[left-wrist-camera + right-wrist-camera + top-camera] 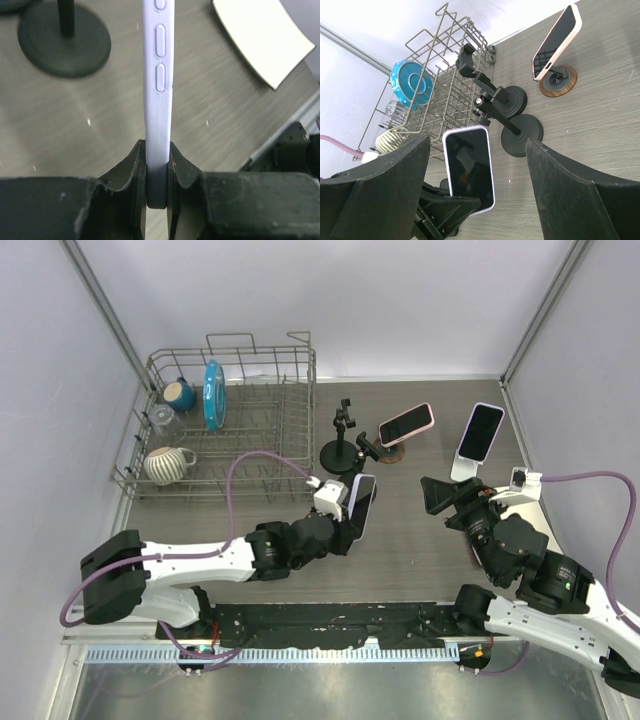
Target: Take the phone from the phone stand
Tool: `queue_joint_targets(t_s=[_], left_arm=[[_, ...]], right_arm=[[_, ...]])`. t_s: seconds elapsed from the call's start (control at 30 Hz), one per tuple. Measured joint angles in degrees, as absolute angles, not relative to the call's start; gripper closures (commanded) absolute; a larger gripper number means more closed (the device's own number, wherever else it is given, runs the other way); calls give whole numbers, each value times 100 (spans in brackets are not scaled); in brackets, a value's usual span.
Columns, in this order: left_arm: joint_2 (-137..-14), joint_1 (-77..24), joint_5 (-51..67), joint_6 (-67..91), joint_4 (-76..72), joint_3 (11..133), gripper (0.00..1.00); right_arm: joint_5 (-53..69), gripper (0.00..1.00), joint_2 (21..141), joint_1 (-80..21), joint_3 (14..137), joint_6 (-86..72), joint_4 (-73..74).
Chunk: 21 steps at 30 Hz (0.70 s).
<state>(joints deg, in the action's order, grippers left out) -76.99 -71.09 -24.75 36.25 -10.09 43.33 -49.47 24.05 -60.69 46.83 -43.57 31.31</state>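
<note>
Clamped tight, the left fingers (131, 172) pinch the bottom edge of the lavender-cased phone (157, 100), one finger on each face. The phone is off its stand, screen facing the right arm. The right fingers (575, 195) are spread wide, grasping nothing, to the right of the phone. The black phone stands (340, 454) sit just behind it on the table (420, 555), not touching it. Farther back are a pink-cased phone (406, 424) on a round wooden base (571, 80) and a second phone (482, 430) on a white stand (462, 468). A dish rack (290, 420) is at the left.

Left hand (158, 160) clamps nearly shut, while right hand (432, 496) stands spread wide open.
</note>
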Motion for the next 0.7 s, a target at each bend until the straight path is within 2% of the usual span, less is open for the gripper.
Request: queue_joint_targets(t_s=[0.23, 0.57, 0.67, 0.7], left_arm=[[-7199, -6768, -1431, 5210, -720, 3262, 100], [-6742, -6549, -1352, 6799, -989, 2034, 100], [-6742, -6434, -1417, 7072, -1068, 1905, 96], [-6742, -6416, -1444, 7124, -1070, 1892, 89]], right_arm=[[-4995, 18, 2357, -6069, 4683, -4228, 3133], [-4998, 18, 2353, -6069, 4683, -4182, 3135], [-4995, 18, 2346, -6069, 4676, -4171, 3131], [-4995, 18, 2340, -6069, 4668, -4171, 3131]])
